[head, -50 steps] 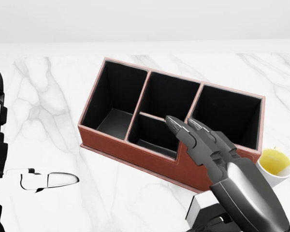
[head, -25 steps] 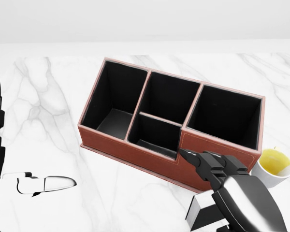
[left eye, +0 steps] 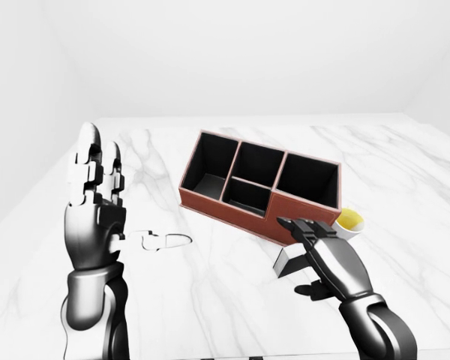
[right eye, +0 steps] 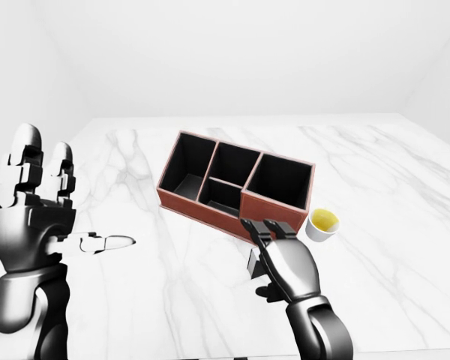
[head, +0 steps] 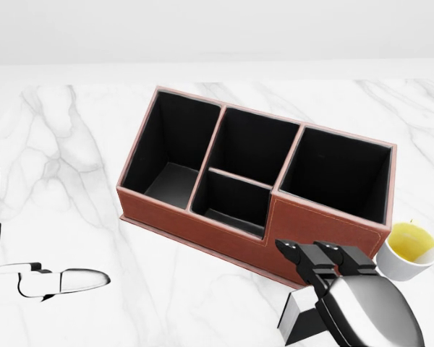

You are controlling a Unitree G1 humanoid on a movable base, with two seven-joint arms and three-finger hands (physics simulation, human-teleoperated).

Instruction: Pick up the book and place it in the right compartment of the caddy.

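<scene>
Two hands sit lowest in the eye views. Left hand [left eye: 96, 202] raised upright at the left edge, fingers straight and spread apart, thumb stuck out sideways, holding nothing. Right hand [left eye: 326, 255] low, palm down, fingers close together over the book [head: 301, 316]; not closed round it. Whether the palm touches the cover cannot be told.

Book: dark cover, pale page block, lying flat on the white marble tabletop [left eye: 210, 292], grey veining throughout. Most of it hidden under the hand; only its left end shows. It lies just below the caddy's near wall in the head view, outside any compartment.

Caddy [head: 202, 217]: reddish-brown leather-look shell, black interior, set at a slant on the marble. One long compartment left, two smaller in the middle, one large at right.

Small white cup [head: 411, 251] with yellow contents stands just beside the caddy's right end.

Beyond the table edge, plain white walls [left eye: 232, 52], meeting at faint corners either side.
</scene>
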